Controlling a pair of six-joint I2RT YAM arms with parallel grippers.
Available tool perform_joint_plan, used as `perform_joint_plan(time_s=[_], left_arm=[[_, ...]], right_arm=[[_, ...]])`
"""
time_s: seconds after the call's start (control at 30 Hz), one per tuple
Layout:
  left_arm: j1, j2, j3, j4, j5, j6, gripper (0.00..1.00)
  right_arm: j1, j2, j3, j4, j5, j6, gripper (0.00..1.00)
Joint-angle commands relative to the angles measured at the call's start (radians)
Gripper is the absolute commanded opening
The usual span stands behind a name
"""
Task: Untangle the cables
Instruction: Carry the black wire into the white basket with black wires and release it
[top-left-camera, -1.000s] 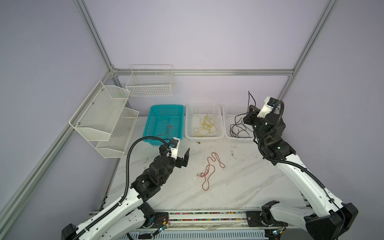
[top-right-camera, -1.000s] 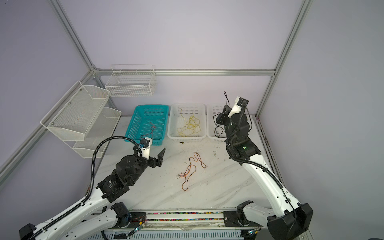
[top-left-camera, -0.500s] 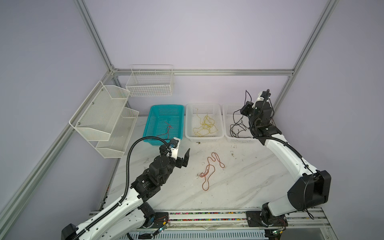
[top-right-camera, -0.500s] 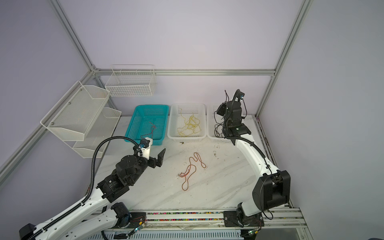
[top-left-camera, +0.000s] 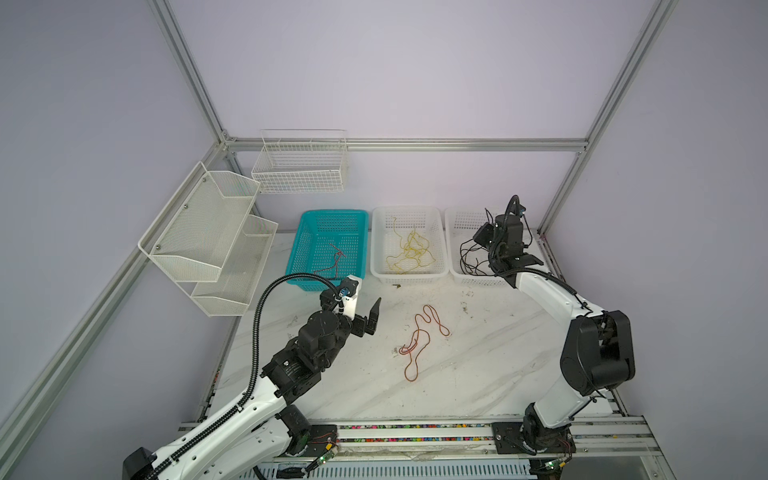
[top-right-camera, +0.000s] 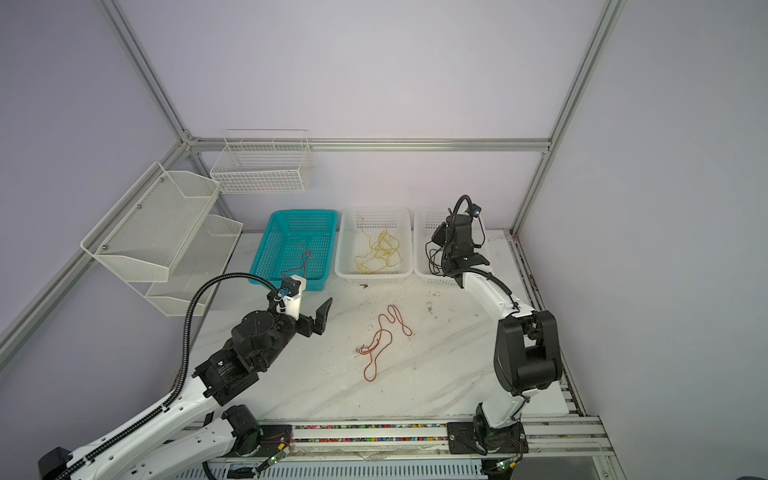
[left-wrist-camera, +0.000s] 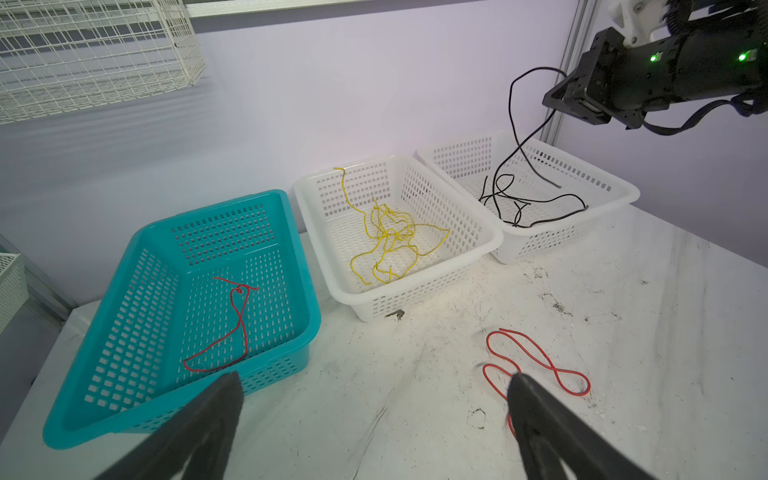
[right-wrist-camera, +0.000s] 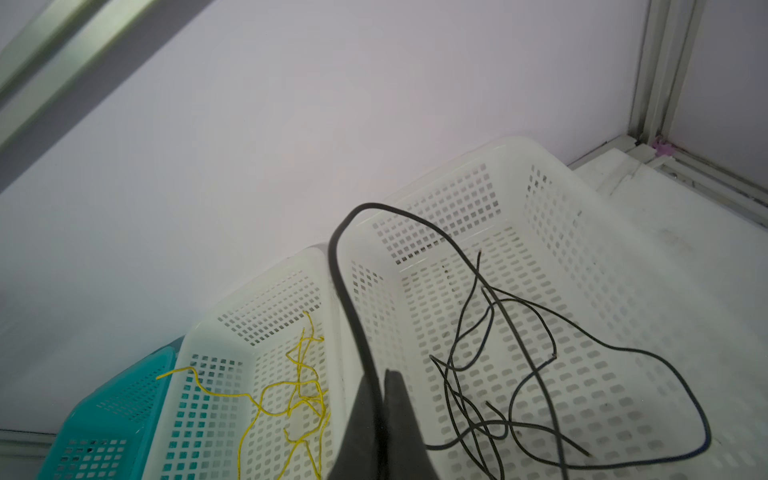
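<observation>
Your right tool (right-wrist-camera: 380, 374) is clamped on a black cable (right-wrist-camera: 332, 257) above the rightmost white basket (right-wrist-camera: 519, 143); your left tool (left-wrist-camera: 374, 380), spread wide and empty, hovers near the red-orange cable (left-wrist-camera: 555, 369) on the counter (left-wrist-camera: 415, 415).

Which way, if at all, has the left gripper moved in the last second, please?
No. The left gripper stays open by the front right corner of the teal basket.

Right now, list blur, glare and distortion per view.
Both top views: sharp, a bright patch on the table before the middle white basket. Left wrist view: background crisp, left end effector open, fingers dark and soft. Right wrist view: the black cable near the lens and the right end effector shut on it blurred.
</observation>
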Motion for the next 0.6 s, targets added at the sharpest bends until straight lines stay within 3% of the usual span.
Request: perform_joint_plan(time_s=[0.0, 0.27, 0.57], left_arm=[[0.004, 0.002, -0.035, 0.046, 0.019, 0.011, 1.0], [0.004, 0.011, -0.033, 0.042, 0.025, 0.011, 1.0], [0.004, 0.02, -0.029, 0.038, 0.031, 0.011, 1.0]], right_arm=[[-0.005, 0.012, 0.015, -0.026, -0.044, 0.045, 0.0], [-0.011, -0.01, 0.014, -0.088, -0.028, 0.069, 0.33], [-0.011, -0.1, -0.014, -0.096, -0.03, 0.066, 0.44]])
